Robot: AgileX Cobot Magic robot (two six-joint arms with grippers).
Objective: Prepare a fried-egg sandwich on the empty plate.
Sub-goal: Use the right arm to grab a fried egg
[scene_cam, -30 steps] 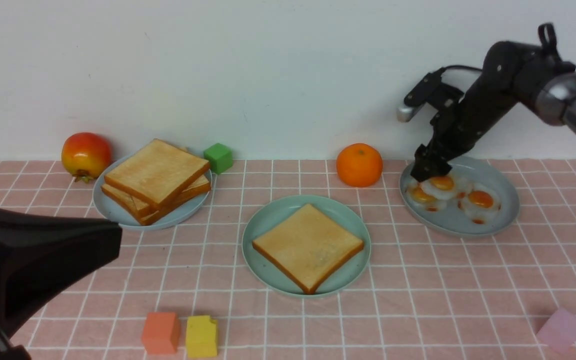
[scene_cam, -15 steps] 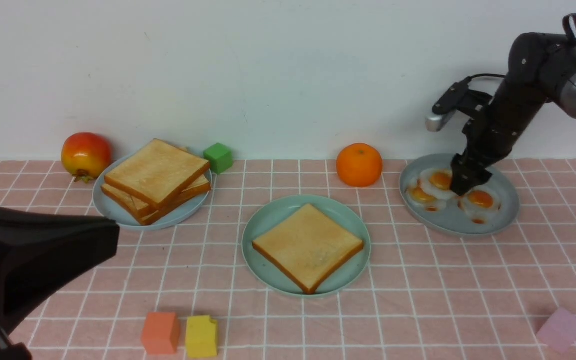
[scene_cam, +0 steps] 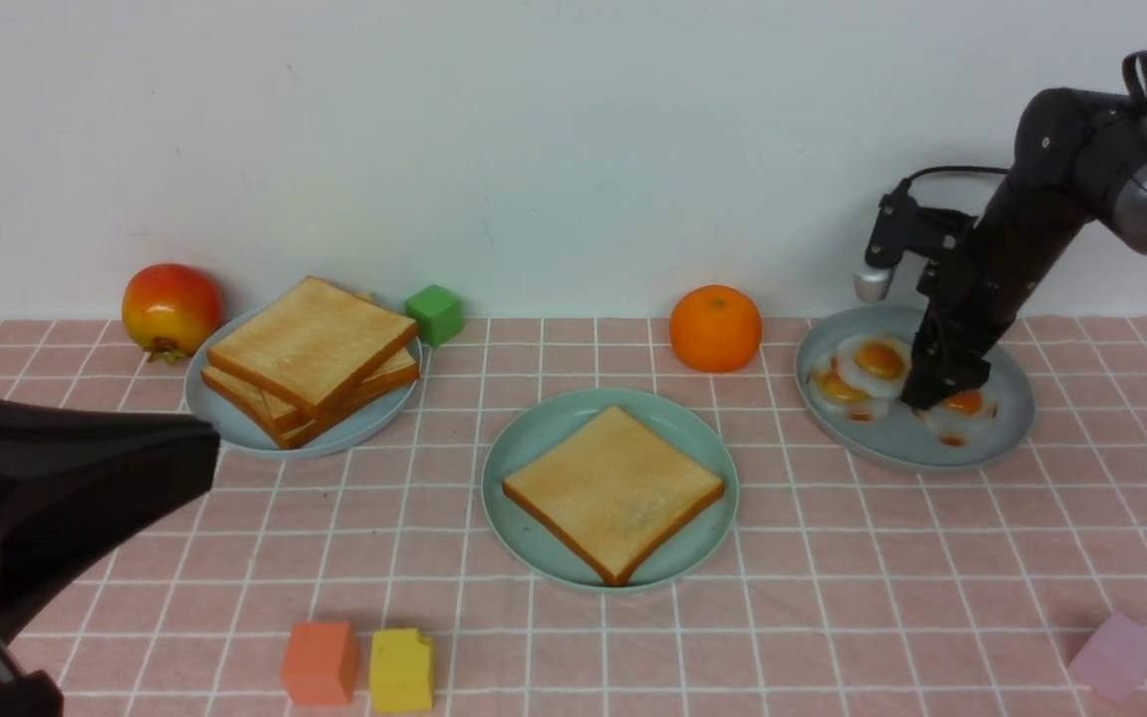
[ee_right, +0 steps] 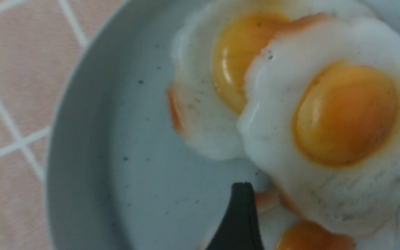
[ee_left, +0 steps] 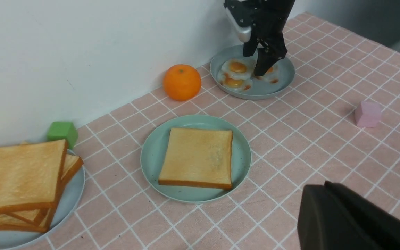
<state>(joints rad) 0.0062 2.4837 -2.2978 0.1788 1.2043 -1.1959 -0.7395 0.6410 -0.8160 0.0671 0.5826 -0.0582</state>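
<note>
**Right claw** [scene_cam: 947, 383]: positioned low over the grey-blue dish [scene_cam: 892, 443] at the far right of the worktop [scene_cam: 832, 558]. Its jaws are spread. In the right wrist view the two dark fingers [ee_right: 238, 215] straddle the edge of the uppermost fried egg [ee_right: 325, 121]. Contact between fingers and egg cannot be determined.

**Left claw** [scene_cam: 66, 498]: near the front left corner, raised clear of the worktop. Its jaws are pressed together and nothing is held.

**Task items**
- The mint-green plate [scene_cam: 534, 438] sits at the centre of the worktop.
- One toast slice [scene_cam: 613, 488] lies flat on it, with one corner pointing forward. No egg or second slice is on it.
- Three fried eggs are in the grey-blue dish. The uppermost egg overlaps a second egg [scene_cam: 837, 390]. The third egg [scene_cam: 962, 408] is partly hidden behind the right claw.

**Other items**
- The toast stack [scene_cam: 310, 344] is on a pale blue plate [scene_cam: 220, 418] at the far left.
- A green cube [scene_cam: 435, 314] is just behind that plate, and a red-yellow fruit [scene_cam: 171, 309] is beside it.
- An orange [scene_cam: 716, 329] stands between the mint-green plate and the grey-blue dish, towards the wall.
- An orange cube [scene_cam: 320, 662] and a yellow cube [scene_cam: 401, 669] stand side by side at the front edge.
- A pink cube [scene_cam: 1116, 655] is at the front right.
</note>
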